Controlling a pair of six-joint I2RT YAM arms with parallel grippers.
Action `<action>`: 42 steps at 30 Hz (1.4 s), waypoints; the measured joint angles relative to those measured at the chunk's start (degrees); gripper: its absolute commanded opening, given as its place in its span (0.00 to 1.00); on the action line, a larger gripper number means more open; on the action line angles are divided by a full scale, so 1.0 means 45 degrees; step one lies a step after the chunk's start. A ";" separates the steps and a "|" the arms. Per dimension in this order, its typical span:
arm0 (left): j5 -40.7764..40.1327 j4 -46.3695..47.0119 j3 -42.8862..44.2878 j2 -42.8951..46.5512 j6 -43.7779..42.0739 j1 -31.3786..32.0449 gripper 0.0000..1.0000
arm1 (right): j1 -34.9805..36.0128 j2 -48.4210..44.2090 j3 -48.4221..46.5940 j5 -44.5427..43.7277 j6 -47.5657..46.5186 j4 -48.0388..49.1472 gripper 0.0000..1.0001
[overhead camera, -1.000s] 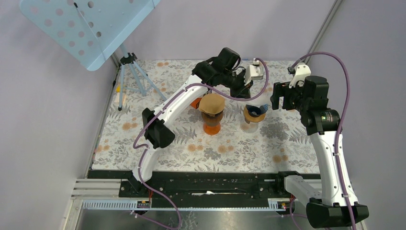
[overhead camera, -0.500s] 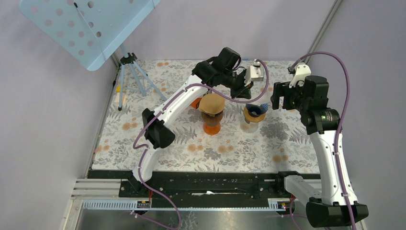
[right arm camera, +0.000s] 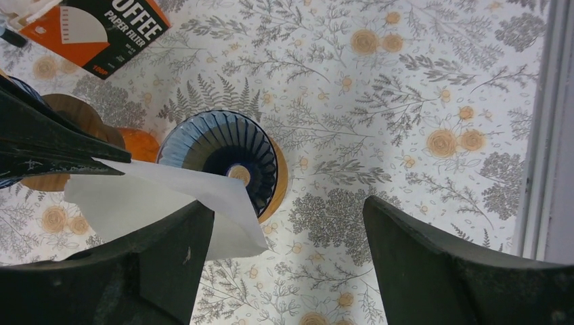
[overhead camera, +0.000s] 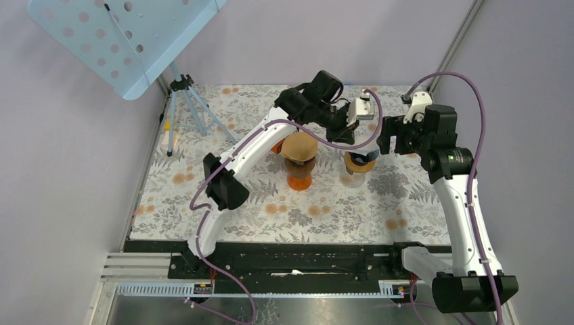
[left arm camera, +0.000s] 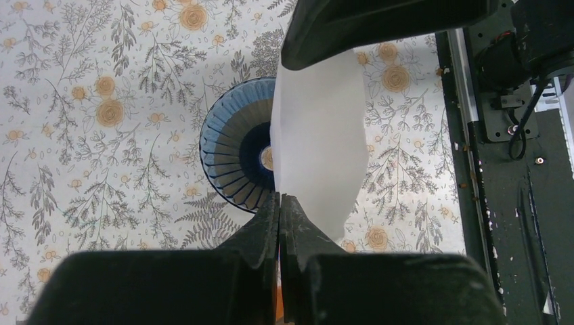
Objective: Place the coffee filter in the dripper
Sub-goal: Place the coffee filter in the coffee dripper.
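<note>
- Since a second ago the right arm has swung in toward the middle, and the left arm has barely moved.
- The left gripper point(left arm camera: 279, 200) is clamped tight on the edge of the white coffee filter point(left arm camera: 318, 135), pinching it flat.
- The right gripper point(right arm camera: 283, 206) is spread wide, holding nothing, with its fingers just to the right of the dripper point(right arm camera: 220, 159).
- The filter hangs just over the blue dripper, covering one side of the bowl, and its free corner pokes past the rim.
- The filter is not in yet: it is still a flat fold, not an open cone.
- Risk, as I read it: released like this, the sheet could lie across the rim or slide off onto the table point(overhead camera: 325, 210).
- With both arms crowding one spot, the open fingers could also clip the paper or tip the dripper off its stand.
</note>
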State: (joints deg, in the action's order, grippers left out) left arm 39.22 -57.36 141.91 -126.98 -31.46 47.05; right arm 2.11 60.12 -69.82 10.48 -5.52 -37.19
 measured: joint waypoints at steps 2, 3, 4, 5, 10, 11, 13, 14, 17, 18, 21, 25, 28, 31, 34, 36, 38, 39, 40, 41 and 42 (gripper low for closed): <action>-0.0019 0.0010 0.0000 -0.0092 0.0000 0.0000 0.00 | -0.0053 0.0092 0.0209 0.0112 0.0010 0.0078 0.87; -0.0044 0.0010 0.0000 -0.0141 0.0000 -0.0005 0.00 | -0.0092 0.0151 0.0311 0.0175 0.0010 0.0102 0.87; -0.0073 0.0010 0.0000 -0.0185 0.0000 -0.0005 0.01 | -0.0131 0.0204 0.0393 0.0223 0.0005 0.0107 0.87; -0.0102 0.0015 0.0000 -0.0233 0.0000 -0.0005 0.03 | -0.0175 0.0257 0.0486 0.0257 0.0005 0.0121 0.87; -0.0194 0.0107 0.0000 -0.0364 0.0005 -0.0005 0.18 | -0.0316 0.0476 0.0787 0.0398 -0.0005 0.0267 0.87; -0.0199 0.0117 0.0000 -0.0364 -0.0005 -0.0005 0.21 | -0.0321 0.0510 0.0845 0.0457 -0.0010 0.0325 0.87; -0.0219 0.0141 0.0000 -0.0369 -0.0010 -0.0005 0.29 | -0.0321 0.0602 0.0937 0.0578 -0.0039 0.0418 0.87; -0.0238 0.0185 0.0000 -0.0369 0.0015 -0.0005 0.34 | -0.0321 0.0651 0.0952 0.0597 -0.0044 0.0432 0.87; -0.0311 0.0321 0.0000 -0.0369 0.0039 -0.0005 0.46 | -0.0437 0.0763 0.0981 0.0699 -0.0058 0.0457 0.86; -0.0350 0.0369 0.0000 -0.0369 0.0068 -0.0005 0.48 | -0.0534 0.0787 0.0991 0.0714 -0.0058 0.0476 0.86; -0.0476 0.0593 -0.0087 -0.0369 0.0306 -0.0005 0.54 | -0.0709 0.0845 0.0991 0.0787 -0.0068 0.0559 0.86; -0.0792 0.0811 -0.0291 -0.0369 0.0763 -0.0005 0.58 | -0.0758 0.0884 0.1010 0.0865 -0.0126 0.0748 0.86; -0.1035 0.1030 -0.0325 -0.0369 0.1268 -0.0005 0.62 | -0.0758 0.1010 0.1010 0.0933 -0.0146 0.0816 0.86; -0.1166 0.1258 -0.0403 -0.0369 0.1962 -0.0063 0.64 | -0.0772 0.1248 0.1010 0.0952 -0.0146 0.0889 0.86; -0.1229 0.1481 -0.0583 -0.0369 0.2701 -0.0121 0.66 | -0.0787 0.1457 0.1010 0.1054 -0.0146 0.0967 0.86; -0.1273 0.1579 -0.0709 -0.0369 0.3118 -0.0146 0.66 | -0.0792 0.1569 0.1010 0.1195 -0.0146 0.1015 0.86; -0.1316 0.1685 -0.0835 -0.0369 0.3521 -0.0165 0.67 | -0.0792 0.1661 0.1010 0.1282 -0.0146 0.1025 0.86; -0.1355 0.1705 -0.0850 -0.0369 0.3711 -0.0185 0.68 | -0.0792 0.1700 0.1010 0.1336 -0.0146 0.1035 0.86; -0.1375 0.1749 -0.0894 -0.0369 0.3886 -0.0199 0.68 | -0.0792 0.1739 0.1010 0.1399 -0.0146 0.1049 0.86; -0.1399 0.1773 -0.0908 -0.0364 0.4119 -0.0214 0.68 | -0.0792 0.1773 0.1010 0.1472 -0.0146 0.1054 0.86; -0.1418 0.1860 -0.0952 -0.0369 0.4357 -0.0233 0.69 | -0.0792 0.1802 0.1010 0.1511 -0.0151 0.1059 0.86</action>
State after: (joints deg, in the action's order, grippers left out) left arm 32.84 -48.99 137.62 -128.64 -11.86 46.00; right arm -1.45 68.23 -65.28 17.28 -6.20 -32.42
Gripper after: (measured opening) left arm 0.677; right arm 0.859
